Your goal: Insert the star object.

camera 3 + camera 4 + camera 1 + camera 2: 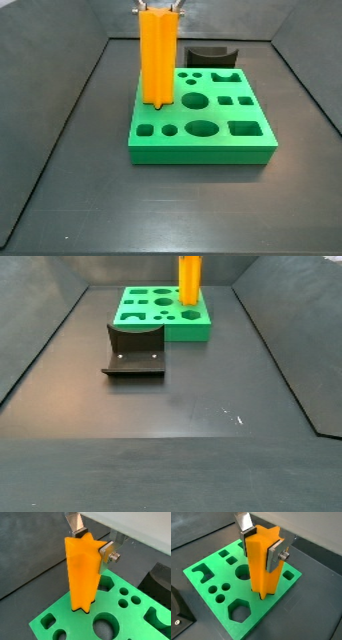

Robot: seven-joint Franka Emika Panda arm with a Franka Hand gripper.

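The star object point(83, 572) stands upright on the green block point(133, 614), its lower end seated at a star-shaped hole midway along one edge of the block. In both wrist views the ridged orange bar rises well above the block's top face; how deep the lower end sits in the hole cannot be told. In a side view the bar point(158, 58) stands midway along the block's left edge, vertical, with the green block point(201, 130) below it.

The gripper point(263, 543) is at the upper end of the bar. Its jaws are clamped on the star object: one silver finger plate point(276, 554) lies flat against one ridged side, and the opposite finger point(244, 523) bears on the far side near the top. In one side view only the fingertips show at the frame's upper edge.

The green block lies flat on the dark table point(80, 200). Its top face carries several shaped holes: round ones of differing size, square and rectangular ones, a hexagonal one point(240, 608) and an arch-shaped one point(200, 573).

The fixture point(135, 352) stands on the table just beside the green block point(150, 311), on the side away from the bar. In the same view the star object point(191, 280) stands midway along one edge of the block, well apart from the fixture.
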